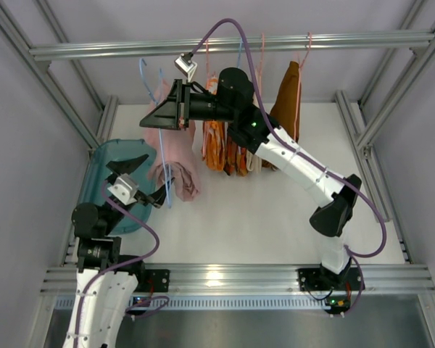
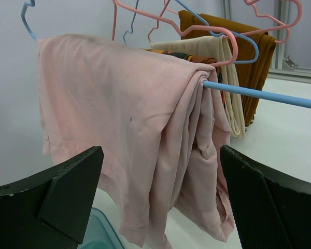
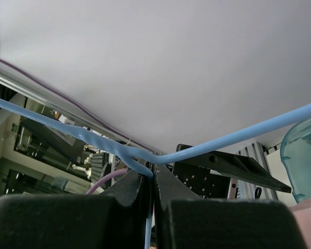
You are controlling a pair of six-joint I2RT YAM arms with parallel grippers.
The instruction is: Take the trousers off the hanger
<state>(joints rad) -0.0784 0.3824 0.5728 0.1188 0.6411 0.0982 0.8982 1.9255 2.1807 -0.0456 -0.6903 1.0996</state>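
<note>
The pale pink trousers [image 1: 175, 161] hang folded over the bar of a blue hanger [image 1: 167, 185], their lower end above the white table. My right gripper [image 1: 154, 119] is above them, shut on the blue hanger's wire [image 3: 145, 158] where its neck meets the arms. My left gripper [image 1: 151, 177] is open just left of the trousers. In the left wrist view the pink trousers [image 2: 129, 124] fill the space ahead of the jaws, draped over the blue bar [image 2: 259, 95], with a finger [image 2: 57, 202] on each side, not touching. I cannot pick out a plain orange pair.
Orange patterned garments [image 1: 219, 143] and a brown garment [image 1: 286, 109] hang on pink hangers from the rail [image 1: 232, 46] at the back. A cream garment [image 2: 229, 67] hangs behind the pink pair. A teal basin [image 1: 105, 174] sits at the table's left edge under my left gripper.
</note>
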